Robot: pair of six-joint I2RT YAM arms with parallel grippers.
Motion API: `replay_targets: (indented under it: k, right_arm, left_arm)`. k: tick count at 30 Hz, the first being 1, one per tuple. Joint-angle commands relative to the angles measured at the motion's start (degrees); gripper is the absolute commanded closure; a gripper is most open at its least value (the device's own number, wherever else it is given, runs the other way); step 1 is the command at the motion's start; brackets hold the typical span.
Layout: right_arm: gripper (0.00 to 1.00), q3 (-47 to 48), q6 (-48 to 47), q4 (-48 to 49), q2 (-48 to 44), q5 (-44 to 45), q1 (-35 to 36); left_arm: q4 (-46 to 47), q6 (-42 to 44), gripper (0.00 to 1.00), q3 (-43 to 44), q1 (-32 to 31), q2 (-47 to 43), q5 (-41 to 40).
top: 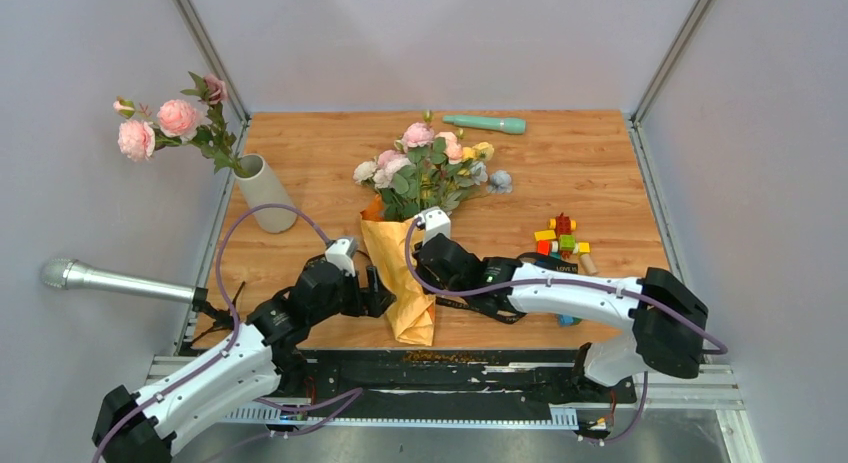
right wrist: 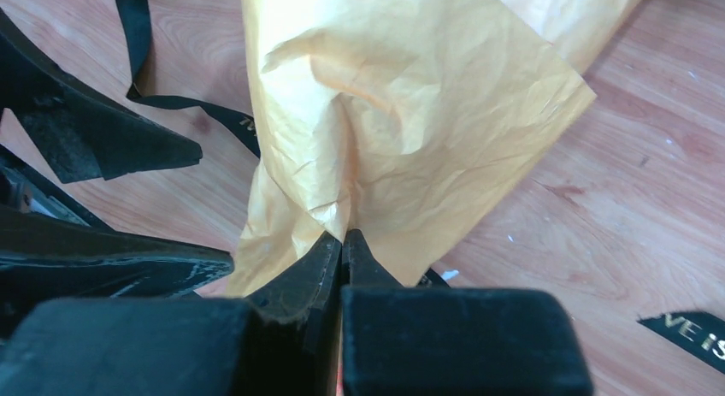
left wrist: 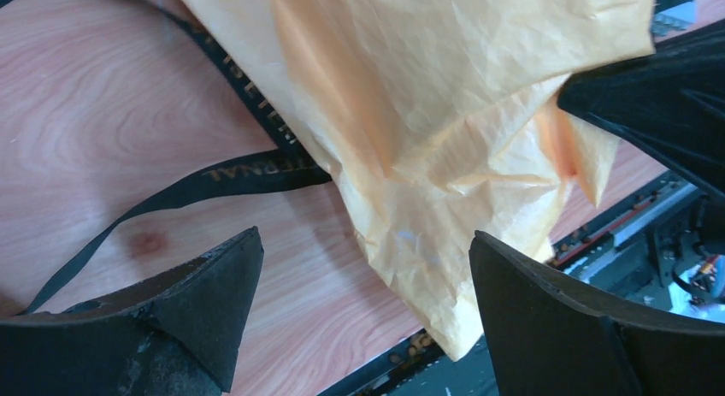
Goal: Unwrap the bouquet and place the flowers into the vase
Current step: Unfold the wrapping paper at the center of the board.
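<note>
The bouquet lies mid-table, its crinkled orange-tan paper (top: 402, 283) pointing toward me and its flowers (top: 425, 168) fanned out at the far end. The black strap (left wrist: 231, 178) is off the paper and lies loose on the wood. My right gripper (right wrist: 344, 235) is shut, pinching a fold of the paper from the right side (top: 420, 258). To the left of the paper's near end my left gripper (left wrist: 366, 235) stands open, its jaws wide; the paper's tip shows between them, touching neither. The off-white vase (top: 265, 193) stands at the far left, holding pink flowers (top: 165, 123).
A teal wand (top: 485, 124) lies at the back. Small coloured toy blocks (top: 562, 238) sit to the right. A grey metal tube (top: 115, 280) juts in from the left wall. The table's near edge and a black rail (top: 470, 383) run just below the paper's tip.
</note>
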Motion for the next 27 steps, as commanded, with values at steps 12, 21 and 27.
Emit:
replay_targets:
  k: [12, 21, 27]
  right_arm:
    - [0.95, 13.36, -1.1, 1.4, 13.96, -4.41, 4.91]
    - [0.48, 11.42, -2.27, -0.23, 5.4, -3.35, 4.84]
    - [0.26, 5.69, -1.2, -1.7, -4.69, -0.72, 3.35]
  left_arm:
    - [-9.98, -0.28, 0.04, 0.68, 3.72, -9.11, -8.97]
    - [-9.7, 3.99, 0.05, 2.29, 3.7, -11.11, -4.04]
    - [-8.15, 8.76, 0.06, 5.53, 3.71, -9.26, -1.09]
